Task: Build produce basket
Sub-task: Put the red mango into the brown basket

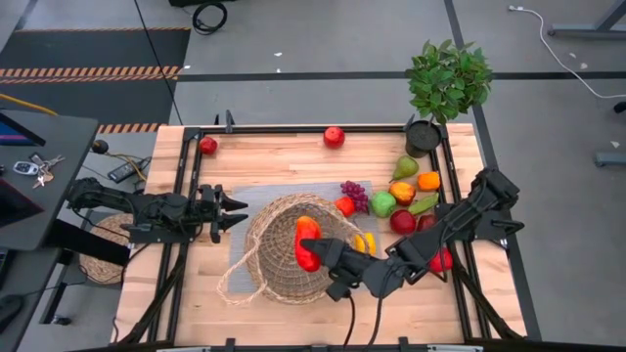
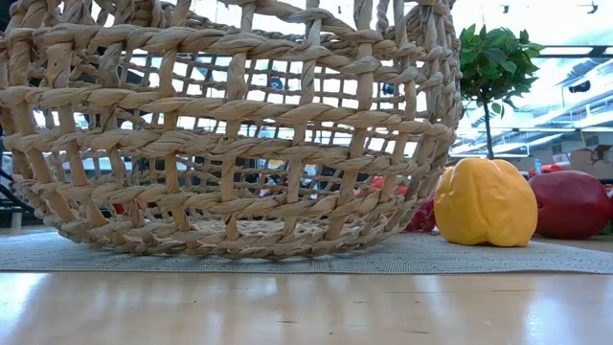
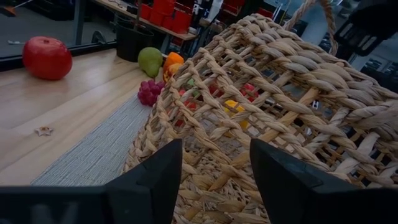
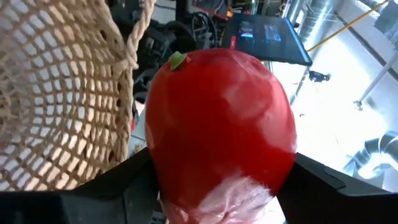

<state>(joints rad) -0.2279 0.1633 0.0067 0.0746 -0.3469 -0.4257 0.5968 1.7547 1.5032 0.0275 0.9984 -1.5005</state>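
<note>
**Ana:** Wicker filled the low view – the basket (image 2: 230, 125) stood on the grey mat (image 2: 498, 257), with a yellow pepper (image 2: 486, 202) just beside it. Where was the trouble?

**Ben:** Over the basket. The right claw (image 1: 315, 248) was clamped on a red-orange mango (image 1: 307, 242), held above the bowl's opening. In its wrist view the fruit (image 4: 221, 130) bulged out past both fingers, so the hold looked shallow to me. A jolt could have squeezed it out early.

**Ana:** And if it fell?

**Ben:** Probably into the basket, though from a height it might have bounced off the rim and rolled across the desk (image 1: 293, 156). Smooth round fruit would not stop readily.

**Ana:** The left claw (image 1: 233, 210)?

**Ben:** It sat close beside the basket's left wall. Its wrist view showed a gap between the finger bodies while the tips were out of frame; I took it as part open and holding nothing. The wicker (image 3: 267, 106) loomed right in front. A nudge forward could have shoved or tipped the basket – it is light – and moved the opening out from under the mango.

**Ana:** Farther out?

**Ben:** The remaining produce (image 1: 401, 196) clustered right of the basket, under the right arm's reach, and two red apples (image 1: 334, 136) lay apart along the far edge. A swinging forearm could have scattered the cluster toward the potted plant (image 1: 445, 88).
</note>
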